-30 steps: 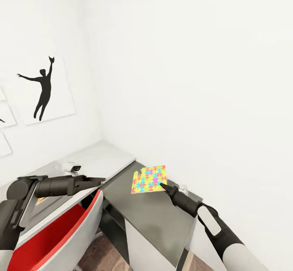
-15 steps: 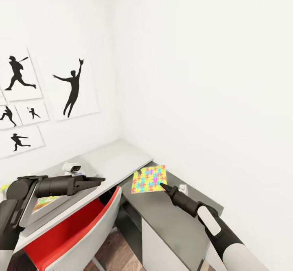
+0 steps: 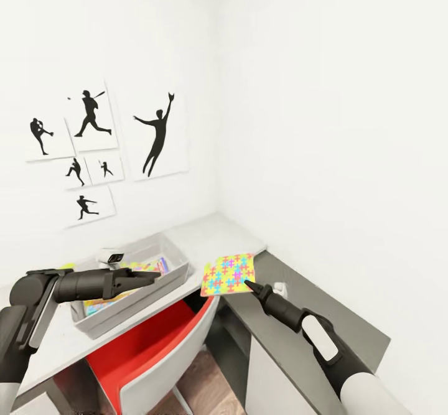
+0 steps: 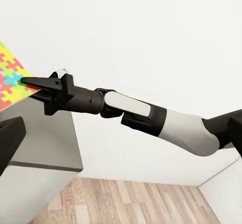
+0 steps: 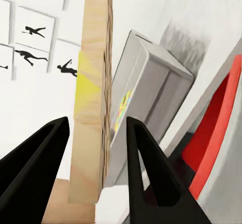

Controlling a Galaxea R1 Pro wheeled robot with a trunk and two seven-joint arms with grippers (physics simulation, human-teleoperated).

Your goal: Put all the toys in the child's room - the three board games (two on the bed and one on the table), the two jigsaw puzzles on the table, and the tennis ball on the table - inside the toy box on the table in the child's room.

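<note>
My right gripper (image 3: 247, 285) is shut on the edge of a jigsaw puzzle (image 3: 228, 274), a thin square of yellow, blue, pink and green pieces, held in the air over the desk corner. The right wrist view shows the puzzle (image 5: 93, 108) edge-on between the two fingers (image 5: 146, 168). The light grey toy box (image 3: 175, 270) stands on the table (image 3: 214, 233) left of the puzzle, with colourful flat things inside. My left gripper (image 3: 154, 276) hovers open and empty over the box. In the left wrist view, the right gripper (image 4: 27, 82) grips the puzzle (image 4: 9, 78).
A red and white chair (image 3: 158, 334) is tucked under the desk below the box. The dark grey corner section (image 3: 323, 315) runs along the right wall. Black silhouette pictures (image 3: 155, 132) hang on the left wall. Wooden floor (image 3: 208, 381) shows beneath.
The camera has swung left: the toy box and more wall pictures have come into view. Both arms keep their pose, and the puzzle stays in the right gripper.
</note>
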